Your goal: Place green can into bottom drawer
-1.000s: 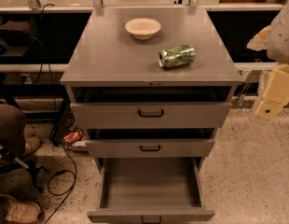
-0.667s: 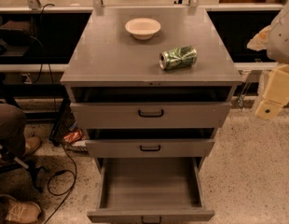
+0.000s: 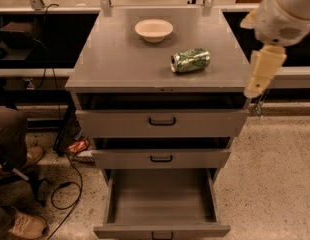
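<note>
The robot's gripper (image 3: 260,76) hangs off the right edge of the grey cabinet (image 3: 120,64), and it is fully open. The green can (image 3: 190,60) lies on its side on the cabinet top, right of centre and nearer than the cream bowl (image 3: 153,30). The bottom drawer (image 3: 162,199) stands pulled out below. The pick-up looks best made from above, closing across the can's round body rather than its ends, gently, since a can lying down may roll and dented aluminium gives easily.
</note>
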Tool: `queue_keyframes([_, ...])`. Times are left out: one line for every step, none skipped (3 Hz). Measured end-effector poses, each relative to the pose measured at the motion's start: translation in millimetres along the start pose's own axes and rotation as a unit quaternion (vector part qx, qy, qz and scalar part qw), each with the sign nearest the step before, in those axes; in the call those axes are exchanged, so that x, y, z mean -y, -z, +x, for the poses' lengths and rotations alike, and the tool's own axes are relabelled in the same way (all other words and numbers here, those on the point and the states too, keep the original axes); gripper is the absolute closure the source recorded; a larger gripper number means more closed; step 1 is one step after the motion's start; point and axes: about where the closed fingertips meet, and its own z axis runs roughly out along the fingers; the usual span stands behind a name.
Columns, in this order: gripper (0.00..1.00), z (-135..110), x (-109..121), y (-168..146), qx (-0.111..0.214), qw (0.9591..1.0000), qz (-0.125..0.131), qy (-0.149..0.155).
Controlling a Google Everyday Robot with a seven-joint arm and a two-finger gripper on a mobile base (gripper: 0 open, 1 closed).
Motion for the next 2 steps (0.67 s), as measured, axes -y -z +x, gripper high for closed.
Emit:
queue_keyframes([0.00, -9.5, 45.9, -25.2, -0.012, 0.9991, 0.027, 0.030])
queue_keyframes([0.00, -26.3, 94.2, -69.4, -0.033, 0.9979, 0.042, 0.038])
